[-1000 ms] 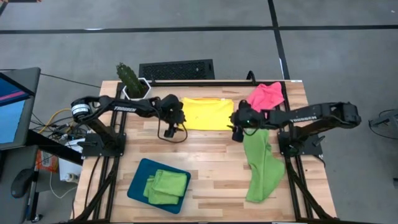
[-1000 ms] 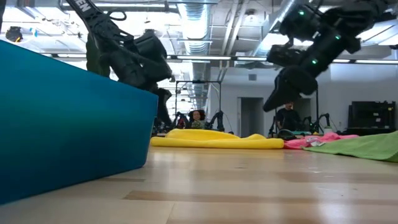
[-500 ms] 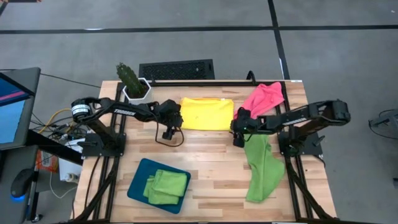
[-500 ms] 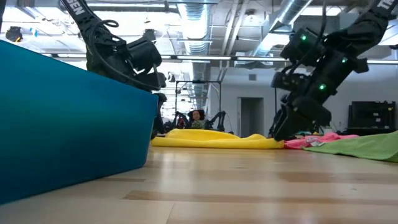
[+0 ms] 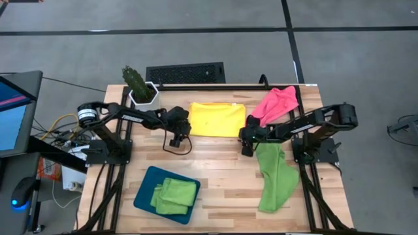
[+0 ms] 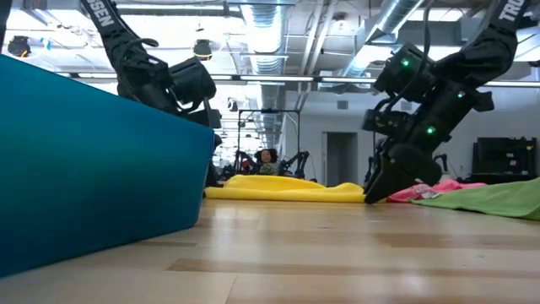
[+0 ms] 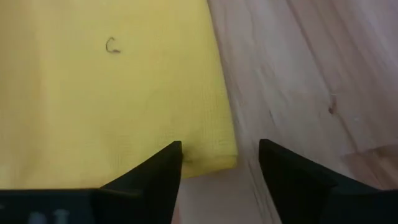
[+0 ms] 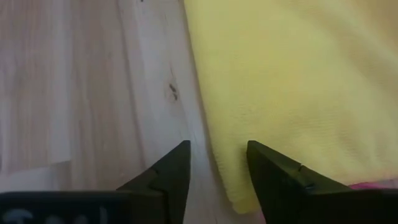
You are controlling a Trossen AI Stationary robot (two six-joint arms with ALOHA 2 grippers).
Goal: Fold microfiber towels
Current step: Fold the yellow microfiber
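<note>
Each near corner of the yellow towel [image 5: 217,119] is straddled by an open gripper: the left gripper [image 7: 219,167] at its left end, the right gripper [image 8: 217,163] at its right end, both low at the table [image 5: 222,163]. The towel's long axis is seen running across the table, arm to arm, so a fold away from the near edge is judged likely.

Yellow towel [image 7: 112,87] – far edge in view
</note>
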